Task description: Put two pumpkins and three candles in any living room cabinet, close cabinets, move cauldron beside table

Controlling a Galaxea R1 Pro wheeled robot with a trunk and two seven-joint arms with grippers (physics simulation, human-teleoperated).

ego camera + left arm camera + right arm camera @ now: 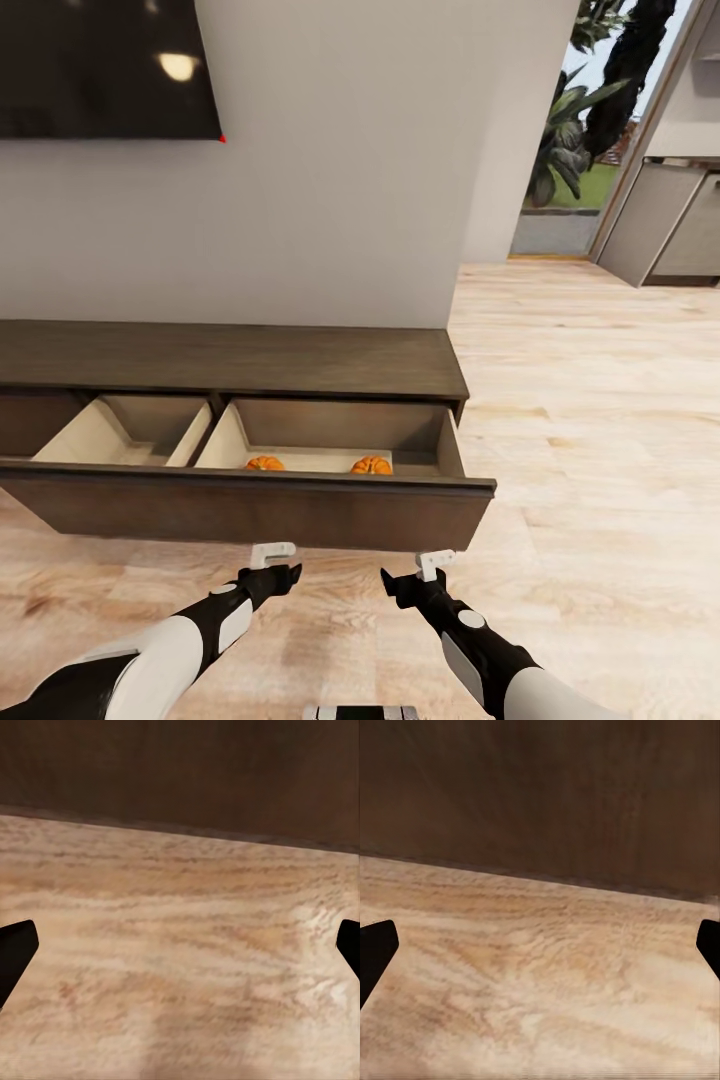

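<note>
The long dark brown cabinet (230, 358) stands against the wall with its wide drawer (250, 508) pulled out. Two orange pumpkins (265, 463) (371, 465) lie in the drawer's right compartment, near its front wall. The left compartment (120, 435) holds nothing I can see. My left gripper (275, 568) and right gripper (415, 578) hover open just in front of and below the drawer front, nothing between their fingers. Both wrist views face the dark drawer front (180, 772) (540, 795) above wooden floor. The candles, cauldron and table are out of view.
A dark TV screen (100, 60) hangs on the wall above the cabinet. Light wooden floor (590, 420) stretches to the right toward a glass doorway with plants (585, 120) and grey units (665, 225).
</note>
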